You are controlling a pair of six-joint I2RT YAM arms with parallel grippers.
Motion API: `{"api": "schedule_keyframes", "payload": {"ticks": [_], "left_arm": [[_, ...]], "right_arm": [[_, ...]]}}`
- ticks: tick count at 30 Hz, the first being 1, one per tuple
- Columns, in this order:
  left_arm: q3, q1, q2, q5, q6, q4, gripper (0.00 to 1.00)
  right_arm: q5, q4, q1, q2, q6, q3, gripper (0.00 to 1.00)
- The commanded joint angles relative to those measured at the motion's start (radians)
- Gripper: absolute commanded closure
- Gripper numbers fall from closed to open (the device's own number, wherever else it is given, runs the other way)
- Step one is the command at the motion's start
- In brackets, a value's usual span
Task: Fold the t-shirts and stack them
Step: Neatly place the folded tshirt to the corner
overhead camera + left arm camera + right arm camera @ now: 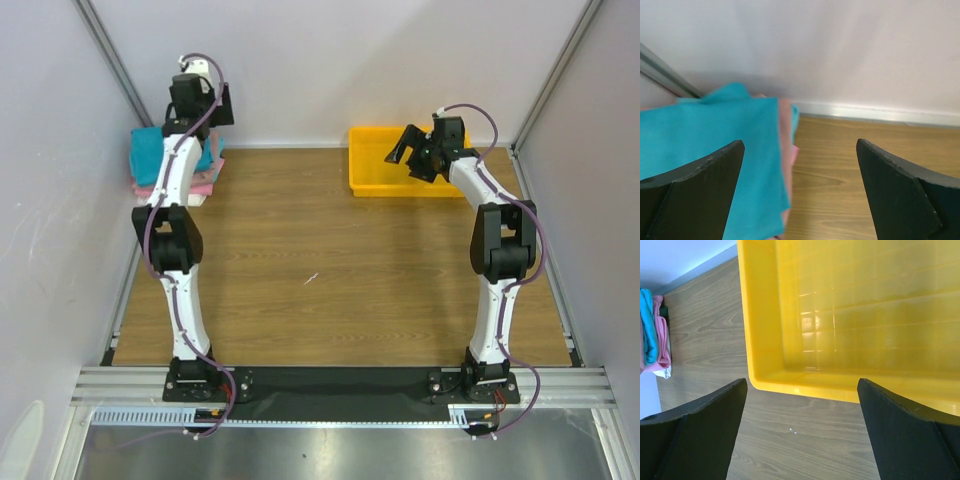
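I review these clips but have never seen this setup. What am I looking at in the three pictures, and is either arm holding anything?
Two white robot arms are bolted at the near edge of a wooden table. One picture looks down from above; the other two come from cameras on each wrist, with dark fingers at the bottom corners. The left gripper hangs open over a stack of folded t-shirts, teal on top, pink beneath. The right gripper is open above a yellow tray, which looks empty. Neither holds anything.
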Motion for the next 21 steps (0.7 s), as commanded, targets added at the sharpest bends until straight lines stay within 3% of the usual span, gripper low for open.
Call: {"api": "schedule_keyframes", "payload": {"ticks": [1,12,17,21], "left_arm": [[-0.058,0.018,0.032,0.066,-0.097,0.074,0.0],[-0.109,0.031,0.067,0.142,-0.216,0.12,0.0],[-0.118,0.035,-0.031,0.185,-0.177,0.097,0.0],[-0.211,0.027,-0.201,0.228,-0.17,0.108,0.0]], "right_arm": [[-0.036,0.017,-0.006,-0.008,-0.006,0.002,0.0],[-0.058,0.076,-0.015,-0.011,0.002,0.013,0.0],[-0.062,0.088,-0.021,-0.047,-0.023,0.033,0.0],[-0.07,0.106,-0.027,-0.118,-0.035,0.035,0.0]]}}
